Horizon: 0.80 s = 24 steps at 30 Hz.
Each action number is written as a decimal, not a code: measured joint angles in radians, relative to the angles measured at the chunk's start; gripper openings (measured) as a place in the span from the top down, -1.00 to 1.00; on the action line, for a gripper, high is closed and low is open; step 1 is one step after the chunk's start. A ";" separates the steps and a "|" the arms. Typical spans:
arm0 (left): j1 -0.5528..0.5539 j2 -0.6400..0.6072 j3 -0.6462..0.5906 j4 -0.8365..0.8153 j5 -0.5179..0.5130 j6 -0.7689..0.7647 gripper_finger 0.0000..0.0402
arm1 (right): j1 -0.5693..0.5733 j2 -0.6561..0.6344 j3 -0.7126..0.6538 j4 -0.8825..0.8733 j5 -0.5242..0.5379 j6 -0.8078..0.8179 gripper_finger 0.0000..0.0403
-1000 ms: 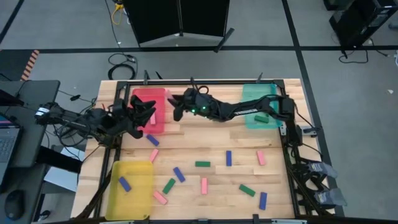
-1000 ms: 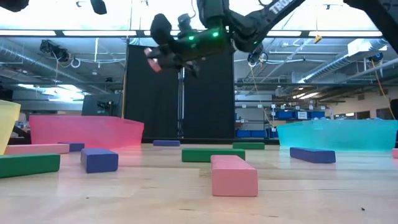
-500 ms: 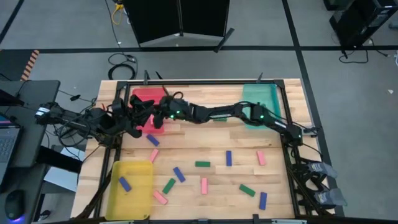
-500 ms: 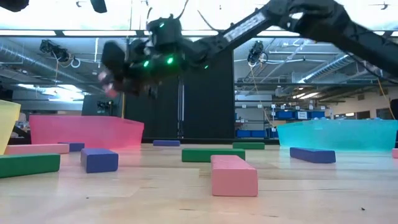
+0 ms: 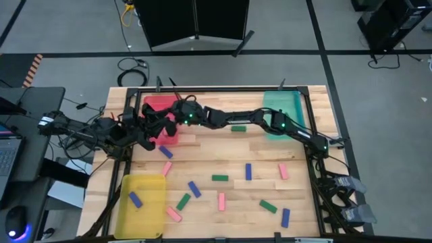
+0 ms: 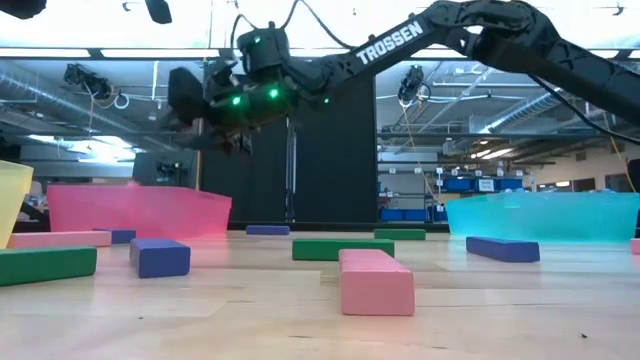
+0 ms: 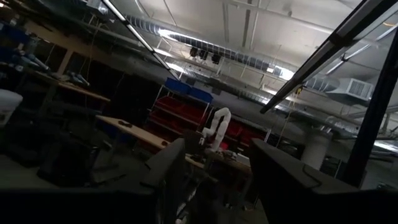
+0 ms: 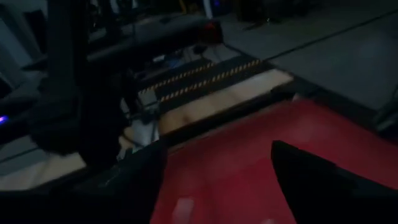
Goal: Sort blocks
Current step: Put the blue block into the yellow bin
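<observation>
A light wooden desk (image 5: 229, 202) carries three shallow plastic trays and a scatter of small flat rectangular blocks in pink, blue and green.

The red translucent tray (image 5: 159, 108) sits at the far left corner, the teal translucent tray (image 5: 283, 108) at the far right corner, and the yellow translucent tray (image 5: 138, 219) at the near left corner.

The dark right arm stretches across the far side of the desk from the right edge, and its right claw (image 5: 169, 121) hangs above the red tray. In the right wrist view its two dark fingers (image 8: 311, 174) stand apart with the red tray floor showing between them, and nothing is held.

The dark left arm reaches in from the left edge, with its left claw (image 5: 150, 128) beside the red tray, close to the right claw. Its wrist view shows the fingers (image 7: 171, 171) parted, with only the room beyond.

Blocks lie loose over the middle and near half of the desk. A blue block (image 5: 135, 199) rests inside the yellow tray. A green block (image 5: 237, 128) lies near the far edge between the red and teal trays. A pink block (image 5: 221, 201) lies near the middle of the near side, and a blue block (image 5: 285, 217) near the near right corner.
</observation>
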 joint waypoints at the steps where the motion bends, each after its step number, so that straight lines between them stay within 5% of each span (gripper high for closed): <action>1: 0.000 -0.002 0.000 -0.005 0.000 -0.007 0.07 | 0.000 -0.010 -0.018 0.014 0.015 -0.006 -0.50; 5: 0.000 -0.020 0.000 -0.042 0.000 -0.029 0.07 | 0.003 -0.090 -0.212 0.190 0.076 -0.017 -0.43; 11: 0.000 -0.039 0.000 -0.155 -0.007 -0.065 0.07 | 0.023 -0.362 -0.740 0.589 0.175 -0.040 -0.28; 17: 0.003 0.031 0.000 -0.379 -0.075 -0.154 0.07 | 0.070 -0.673 -1.166 0.669 0.252 -0.082 -0.24; 24: 0.003 0.237 0.101 -0.704 -0.015 -0.332 0.07 | 0.160 -1.058 -1.528 0.756 0.383 -0.112 -0.24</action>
